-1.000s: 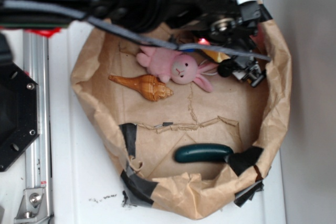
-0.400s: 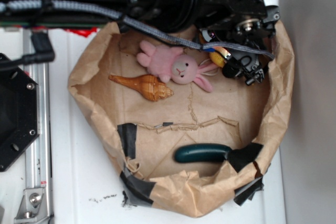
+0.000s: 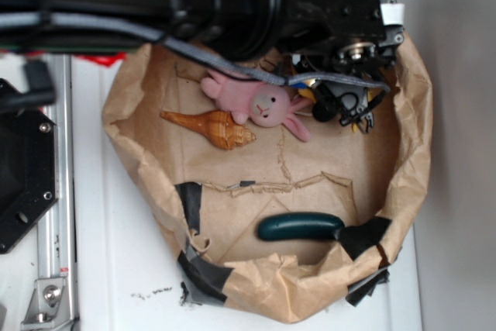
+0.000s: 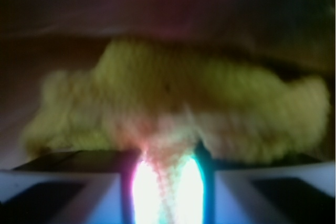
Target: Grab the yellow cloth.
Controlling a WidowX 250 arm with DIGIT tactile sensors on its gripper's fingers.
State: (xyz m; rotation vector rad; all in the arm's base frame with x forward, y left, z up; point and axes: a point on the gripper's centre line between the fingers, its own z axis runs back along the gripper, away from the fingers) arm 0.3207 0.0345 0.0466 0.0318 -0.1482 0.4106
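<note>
The black robot arm reaches across the top of the exterior view, its gripper point(image 3: 350, 110) down in the upper right part of a crumpled brown paper basin patched with black tape point(image 3: 403, 168). The bright yellow terry-textured cloth point(image 3: 311, 83) lies under the gripper; only small yellow slivers show past the black hardware there. In the wrist view the yellow cloth point(image 4: 210, 103) fills the middle of the frame, blurred, directly ahead of the two fingertips point(image 4: 207, 161), with a bright glare in the narrow gap between them. Fabric appears to reach into that gap, but blur prevents telling whether the jaws are pinching it.

Just left of the gripper lies a pink plush bunny point(image 3: 260, 102). Below-left of it sits an orange-brown spiral seashell point(image 3: 211, 127). A dark green oblong object point(image 3: 301, 226) rests near the basin's lower wall, well apart from the gripper.
</note>
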